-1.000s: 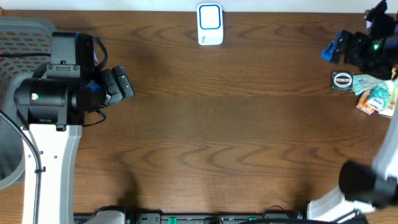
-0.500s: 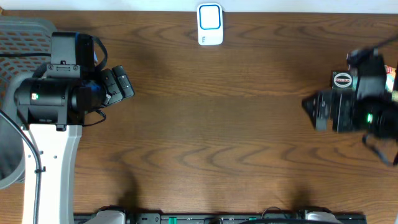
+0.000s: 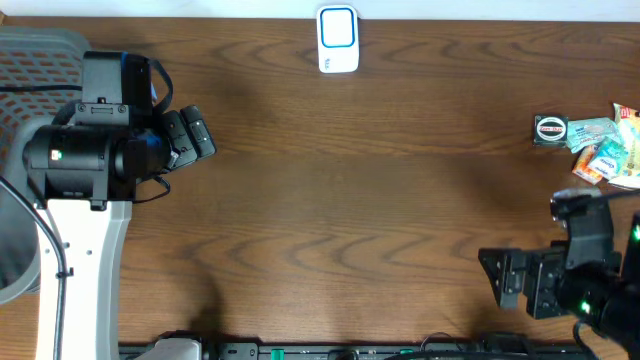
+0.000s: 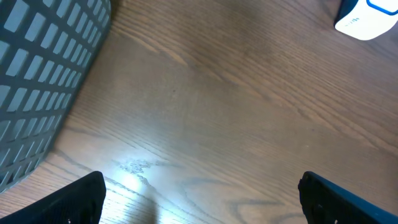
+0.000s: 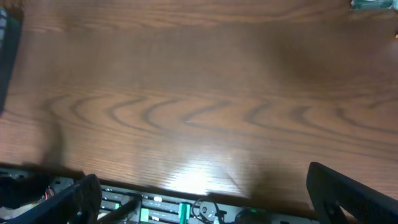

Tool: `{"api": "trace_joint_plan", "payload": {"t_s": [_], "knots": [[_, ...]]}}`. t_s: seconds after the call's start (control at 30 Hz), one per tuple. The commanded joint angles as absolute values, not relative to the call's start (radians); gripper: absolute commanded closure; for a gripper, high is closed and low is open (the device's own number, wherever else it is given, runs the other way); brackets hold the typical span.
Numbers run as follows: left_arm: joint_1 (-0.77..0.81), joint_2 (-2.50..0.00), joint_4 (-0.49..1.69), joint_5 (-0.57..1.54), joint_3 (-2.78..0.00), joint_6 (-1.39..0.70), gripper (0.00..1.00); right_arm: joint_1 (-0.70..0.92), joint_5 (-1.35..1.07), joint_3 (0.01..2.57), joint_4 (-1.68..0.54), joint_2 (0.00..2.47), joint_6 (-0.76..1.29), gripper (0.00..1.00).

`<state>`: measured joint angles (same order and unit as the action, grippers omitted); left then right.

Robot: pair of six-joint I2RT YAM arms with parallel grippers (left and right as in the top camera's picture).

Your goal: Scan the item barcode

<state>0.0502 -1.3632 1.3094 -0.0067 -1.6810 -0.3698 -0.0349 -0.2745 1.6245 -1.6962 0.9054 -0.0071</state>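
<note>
Wooden table (image 3: 330, 200) holds a tape measure (image 3: 549, 130), probably rigid and compact: grip across its flat sides. Left gripper (image 4: 199, 199) and right gripper (image 5: 205, 196) gape wide, empty.

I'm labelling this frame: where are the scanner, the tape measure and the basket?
white scanner (image 3: 338, 30): overhead view, its blue-framed face.
tape measure (image 3: 549, 130): overhead view, its round label.
grey basket (image 4: 37, 81): left wrist view, its gridded wall.
</note>
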Motion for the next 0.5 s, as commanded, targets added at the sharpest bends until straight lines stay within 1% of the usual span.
{"api": "trace_joint_plan", "payload": {"t_s": [0.0,0.47], "knots": [[0.047,-1.359,1.313,-0.019,-1.684,-0.382,0.02,-0.028,-0.287,1.613,-1.698,0.891,0.01,0.01],[0.047,-1.359,1.313,-0.019,-1.684,-0.382,0.02,-0.028,-0.253,1.613,-1.698,0.888,-0.005,0.01]]}}
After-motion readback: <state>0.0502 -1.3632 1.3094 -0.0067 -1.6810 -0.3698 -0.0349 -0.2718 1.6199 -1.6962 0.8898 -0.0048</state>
